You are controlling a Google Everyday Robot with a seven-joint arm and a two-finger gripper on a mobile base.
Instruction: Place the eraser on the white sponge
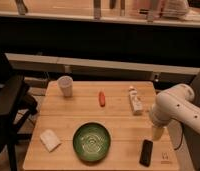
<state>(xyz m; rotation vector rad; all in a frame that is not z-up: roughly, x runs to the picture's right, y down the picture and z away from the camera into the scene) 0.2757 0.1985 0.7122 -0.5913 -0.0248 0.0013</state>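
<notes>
The eraser (146, 152), a flat black block, lies near the table's front right corner. The white sponge (50, 140) rests flat near the front left corner, left of the green bowl. My gripper (157, 132) hangs at the end of the white arm over the table's right side, just above and behind the eraser. It is open and holds nothing.
A green bowl (92, 142) sits front centre between eraser and sponge. Further back on the wooden table (118, 117) are a white cup (65, 85), a small red object (101, 98) and a white tube (135, 100). A black chair (8, 110) stands at the left.
</notes>
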